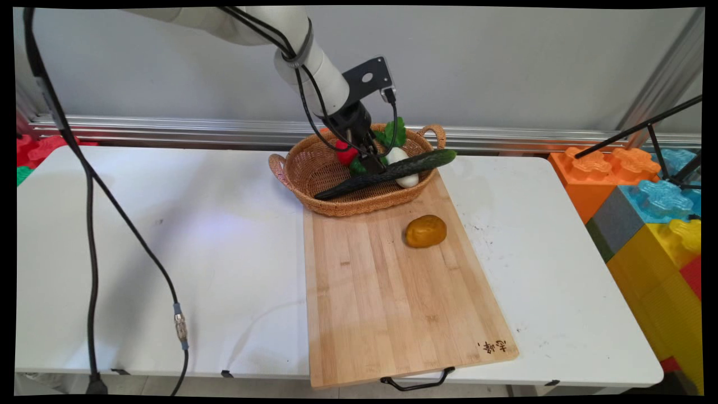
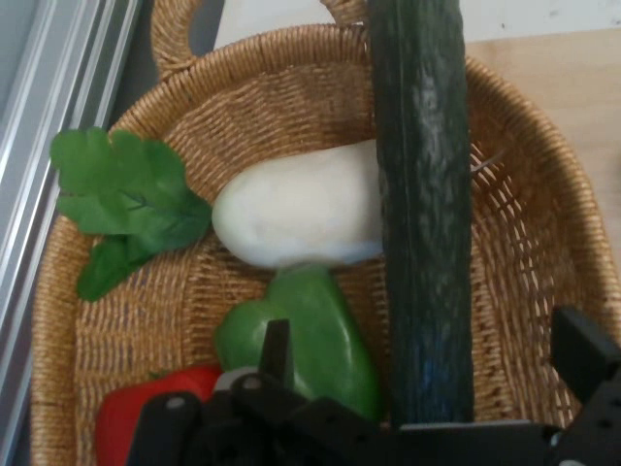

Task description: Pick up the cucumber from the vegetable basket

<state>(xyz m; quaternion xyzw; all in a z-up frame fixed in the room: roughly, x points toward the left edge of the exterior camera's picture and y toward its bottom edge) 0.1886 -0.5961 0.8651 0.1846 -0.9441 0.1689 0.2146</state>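
Wood board (image 1: 387, 303); pincer (image 2: 427, 364) astride bumpy cucumber (image 2: 422, 214), woven basket (image 2: 291, 87).

The pincer (image 1: 371, 163) reaches into the basket (image 1: 297, 177) beside the cucumber (image 1: 392, 173).

Cutting board (image 1: 392, 292): burnt mark near corner, maybe characters, illegible

— What's the white table (image 1: 168, 235) carrying?

— A long wooden cutting board (image 1: 387, 297), its black handle (image 1: 418, 383) hanging over the near edge. A wicker basket (image 1: 314, 168) sits at the far end, partly on the board, partly on the table.

— Anything else?

— A black cable (image 1: 90, 235) trails across the left side.
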